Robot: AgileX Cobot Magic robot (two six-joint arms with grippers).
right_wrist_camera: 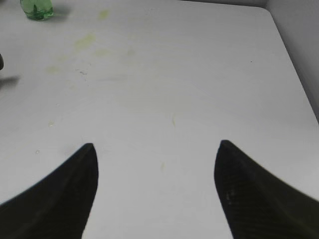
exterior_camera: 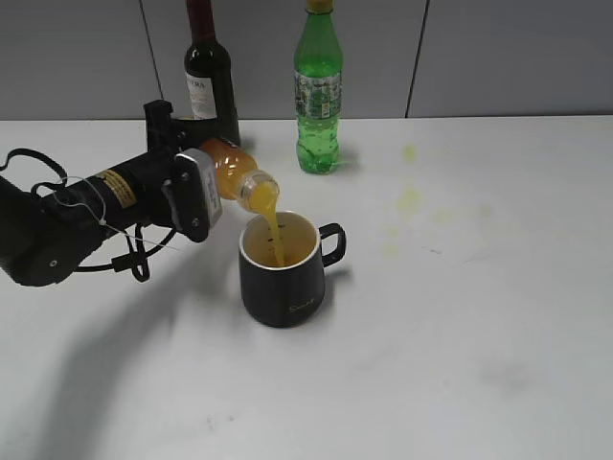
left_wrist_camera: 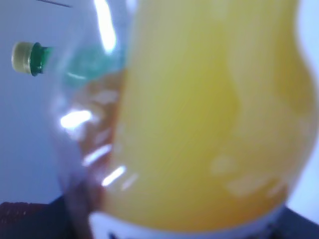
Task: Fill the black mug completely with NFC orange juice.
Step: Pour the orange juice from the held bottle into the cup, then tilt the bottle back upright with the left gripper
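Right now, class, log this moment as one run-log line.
phase: pouring | left gripper: shut on juice bottle, tilted over black mug | orange juice: streaming in, mug not full | right gripper: open, empty

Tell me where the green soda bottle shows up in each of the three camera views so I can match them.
Exterior view: the green soda bottle stands upright at the back of the table, right of the dark wine bottle.
Left wrist view: only its yellow-capped neck shows at upper left, lying sideways in the picture, partly behind the juice bottle.
Right wrist view: only its base shows at the top left corner.
Shared landmark: the green bottle itself.
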